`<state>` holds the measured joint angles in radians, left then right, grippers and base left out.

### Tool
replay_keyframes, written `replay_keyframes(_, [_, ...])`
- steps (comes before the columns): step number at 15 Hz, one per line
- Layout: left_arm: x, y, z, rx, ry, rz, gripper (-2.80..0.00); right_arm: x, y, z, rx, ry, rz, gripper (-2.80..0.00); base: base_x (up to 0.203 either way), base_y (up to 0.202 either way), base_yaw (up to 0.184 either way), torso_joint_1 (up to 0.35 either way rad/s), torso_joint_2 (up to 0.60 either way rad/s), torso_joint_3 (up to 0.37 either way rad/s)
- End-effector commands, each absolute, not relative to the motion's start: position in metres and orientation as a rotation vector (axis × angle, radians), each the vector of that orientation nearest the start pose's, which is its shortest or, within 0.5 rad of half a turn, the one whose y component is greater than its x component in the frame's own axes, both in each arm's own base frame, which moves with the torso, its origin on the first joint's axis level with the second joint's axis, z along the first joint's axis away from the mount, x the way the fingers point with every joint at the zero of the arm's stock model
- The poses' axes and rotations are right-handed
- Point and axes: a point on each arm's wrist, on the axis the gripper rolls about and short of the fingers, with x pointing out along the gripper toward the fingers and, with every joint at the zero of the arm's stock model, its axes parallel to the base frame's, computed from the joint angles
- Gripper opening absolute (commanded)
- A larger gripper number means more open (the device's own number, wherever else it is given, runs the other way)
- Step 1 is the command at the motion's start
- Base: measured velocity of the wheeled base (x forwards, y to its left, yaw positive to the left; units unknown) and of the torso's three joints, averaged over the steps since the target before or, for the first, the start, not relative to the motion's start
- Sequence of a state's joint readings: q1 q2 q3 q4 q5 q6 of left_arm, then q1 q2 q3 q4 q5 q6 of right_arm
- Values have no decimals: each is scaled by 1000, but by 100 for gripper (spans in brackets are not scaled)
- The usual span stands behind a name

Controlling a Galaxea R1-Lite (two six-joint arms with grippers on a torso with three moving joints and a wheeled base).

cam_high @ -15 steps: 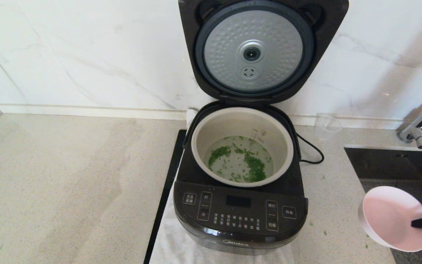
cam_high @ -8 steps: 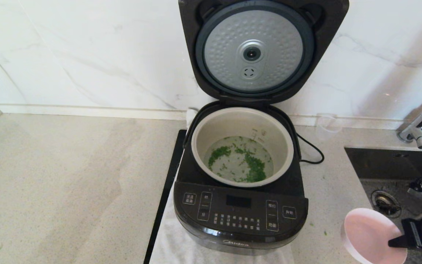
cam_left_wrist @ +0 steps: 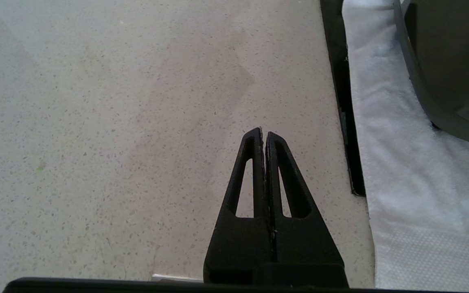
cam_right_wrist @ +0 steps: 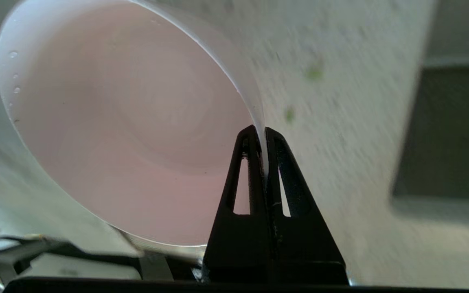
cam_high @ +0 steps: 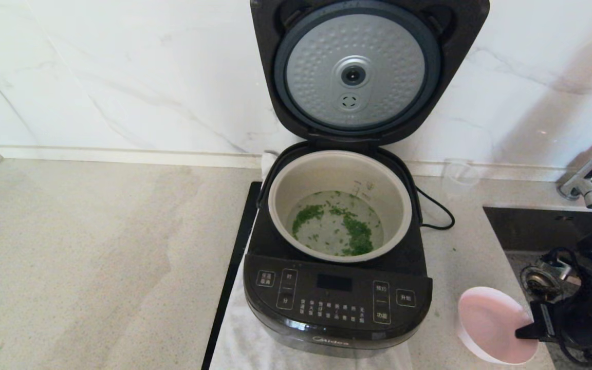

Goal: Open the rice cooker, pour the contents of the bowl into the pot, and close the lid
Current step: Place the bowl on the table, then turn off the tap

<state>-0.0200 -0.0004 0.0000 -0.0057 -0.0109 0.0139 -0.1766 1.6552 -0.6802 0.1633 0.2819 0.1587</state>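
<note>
Lid (cam_high: 357,72) of the rice cooker (cam_high: 337,303) stands fully raised against the wall, silver underside facing me. The pot (cam_high: 296,177) sits seated in the cooker, and the contents of the bowl (cam_high: 352,231), chopped green bits, lie scattered across its bottom in what looks like shallow water. Pour judged complete. My right gripper (cam_right_wrist: 264,132) is clamped tight on the rim of the bowl (cam_high: 486,321), one finger inside and one outside; the bowl is empty, pink inside, tilted, low over the counter (cam_high: 95,257) just to the right of the cooker, beside the sink (cam_high: 532,226). A few green flecks lie on the counter near it. My left gripper (cam_left_wrist: 262,132) hangs over bare counter left of the cooker, fingers pressed together, holding nothing. Remaining: set the bowl down, let go, swing the lid down until it latches.
</note>
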Motion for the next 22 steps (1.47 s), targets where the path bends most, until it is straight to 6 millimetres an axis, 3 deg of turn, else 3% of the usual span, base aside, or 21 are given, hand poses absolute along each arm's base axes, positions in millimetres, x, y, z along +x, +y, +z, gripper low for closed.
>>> replay_keyframes(1, [-23,0,76,14,-6,-31,-280,233,-32,95,411,1138,8,-280,0,0,0,0,0,0])
replay_keyframes(5, [-23,0,76,14,-6,-31,-280,239,-34,94,417,1117,-6,-280,0,0,0,0,0,0])
replay_keyframes(6, [-23,0,76,14,-6,-31,-280,240,-34,95,416,1109,-6,-92,0,0,0,0,0,0])
replay_keyframes(7, [-23,0,76,14,-6,-29,-280,241,-34,95,417,1099,-6,0,0,0,0,0,0,0])
replay_keyframes(12, [-23,0,76,14,-6,-31,-280,242,-35,107,426,1043,-12,0,0,0,0,0,0,0])
replay_keyframes(15, [-23,0,76,14,-6,-31,-280,239,-41,135,480,925,-57,0,0,0,0,0,0,0])
replay_keyframes(19, [-23,0,76,14,-6,-31,-280,231,-74,178,502,726,-174,0,0,0,0,0,0,0])
replay_keyframes(20, [-23,0,76,14,-6,-31,-280,229,-84,185,493,691,-228,-280,0,0,0,0,0,0])
replay_keyframes(22, [-23,0,76,14,-6,-31,-280,233,-92,184,436,685,-371,-280,0,0,0,0,0,0])
